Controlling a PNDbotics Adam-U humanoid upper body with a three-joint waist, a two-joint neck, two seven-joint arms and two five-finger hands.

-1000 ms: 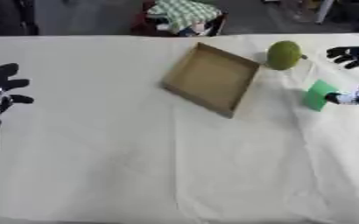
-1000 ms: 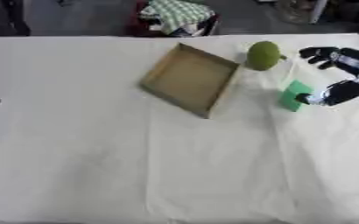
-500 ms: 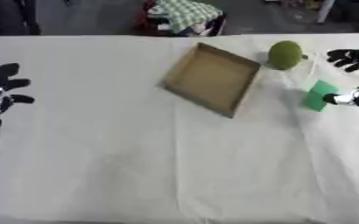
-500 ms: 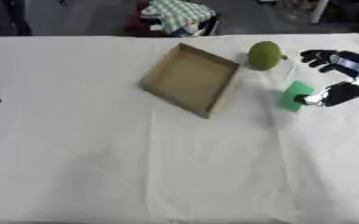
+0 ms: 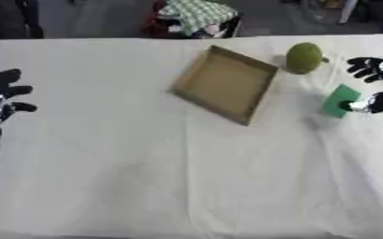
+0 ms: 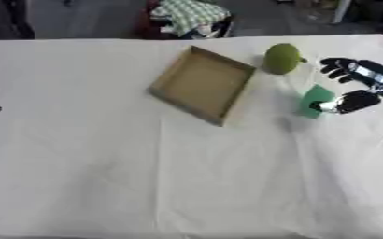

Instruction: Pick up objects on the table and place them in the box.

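The left hand (image 5: pixel 0 95) is hovering above the left edge of the bench (image 5: pixel 145 177), fingers spread wide and holding nothing, well apart from everything else. A white cloth is covering the bench. Toward the middle, nearer the far side, a shallow cardboard box (image 5: pixel 226 84) is lying open and turned at an angle, with nothing showing inside it. To the right of the box, close to its far corner, a round green fruit (image 5: pixel 303 57) is sitting on the cloth. Just nearer and right of the fruit, a small green block (image 6: pixel 315 101) is standing tilted. The right hand (image 6: pixel 354 88) is reaching in from the right edge, its thumb touching the block's right side while its fingers are fanning out straight above it, toward the fruit, not closing around the block.
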